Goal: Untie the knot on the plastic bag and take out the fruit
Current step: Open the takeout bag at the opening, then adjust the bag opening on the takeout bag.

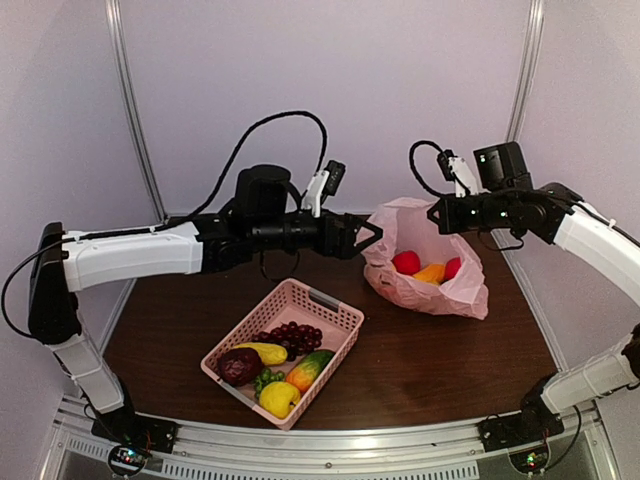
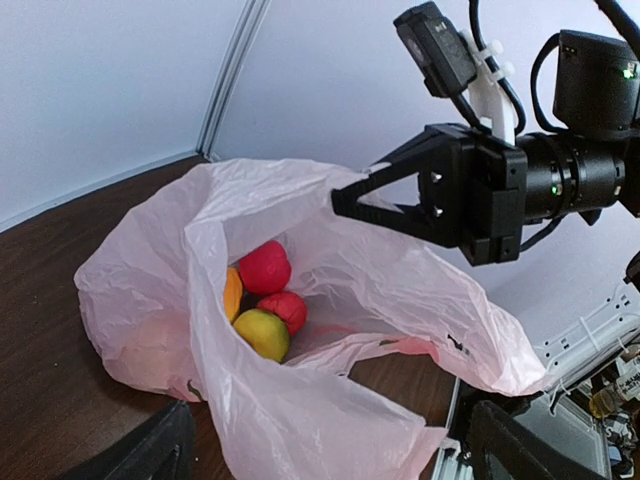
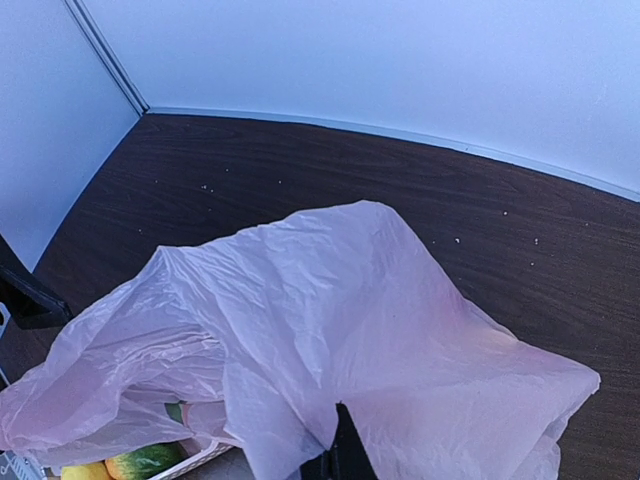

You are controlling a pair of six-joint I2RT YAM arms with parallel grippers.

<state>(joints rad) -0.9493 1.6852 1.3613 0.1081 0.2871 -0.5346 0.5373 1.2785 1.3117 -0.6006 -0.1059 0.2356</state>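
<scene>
The thin, translucent pink plastic bag (image 1: 440,292) lies open near the far right corner of the dark wooden table (image 1: 450,360), with round red, orange and yellow-green toy fruit (image 2: 265,268) inside. The right gripper (image 2: 336,202) pinches its raised rim. The left gripper (image 1: 377,235), fingers spread, hovers beside its mouth.

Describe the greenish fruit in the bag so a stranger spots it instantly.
Find the pink bag at the back right of the table, its mouth gaping open. Inside sit several fruits; the yellow-green fruit lies nearest the opening. Its neighbours are two red ones and an orange one; it alone is greenish.
</scene>
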